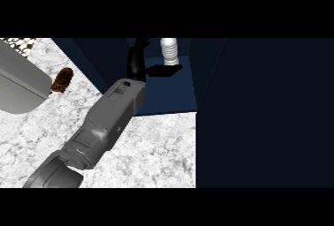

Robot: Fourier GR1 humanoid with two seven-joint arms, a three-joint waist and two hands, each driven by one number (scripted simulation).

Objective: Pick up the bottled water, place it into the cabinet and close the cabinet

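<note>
Bottled water (pixel 169 50): white, ribbed, in the cabinet (pixel 171 95) at 12 o'clock.
Left hand (pixel 135 59): at the bottle's 9 o'clock; I cannot tell its grip.
Writing: I can read none.

Pretty sure this is a kitchen: white marbled counter (pixel 153 148), a dark blue cabinet (pixel 171 96) standing open along its far edge, plus what looks like a grey rounded object (pixel 20 88) at the left edge.
</note>
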